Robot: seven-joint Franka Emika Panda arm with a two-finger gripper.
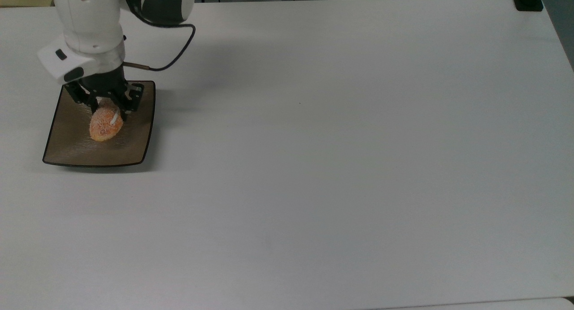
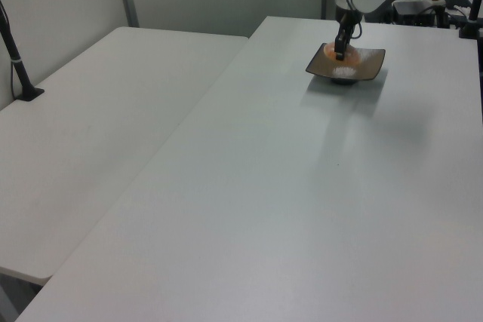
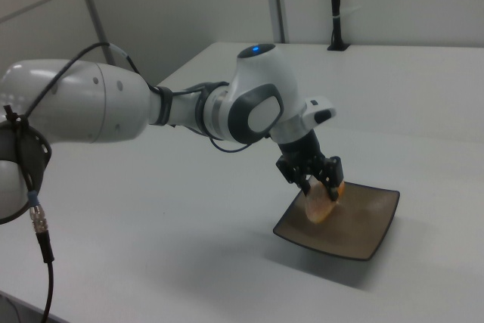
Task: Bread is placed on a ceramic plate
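Observation:
The square brown ceramic plate [image 1: 71, 144] lies at the top view's left on the white table. My gripper [image 1: 109, 113] hangs over the plate's middle, opening around the upper end of the orange-brown bread [image 1: 105, 127]. The bread tilts downward, its white stripe showing beside one finger. In the right view the bread [image 3: 321, 206] is between the gripper's fingers with its lower end just at the plate [image 3: 364, 218]; I cannot tell whether it touches. In the left view the gripper [image 2: 339, 52] is around the bread [image 2: 330, 51] above the plate [image 2: 367, 65].
The white table [image 1: 336, 166] stretches wide to the top view's right of the plate. A black clamp [image 1: 529, 0] sits at its far right corner. A black cable [image 1: 179, 50] loops off the wrist. In the left view a second table [image 2: 83, 133] with a black post [image 2: 19, 65] adjoins.

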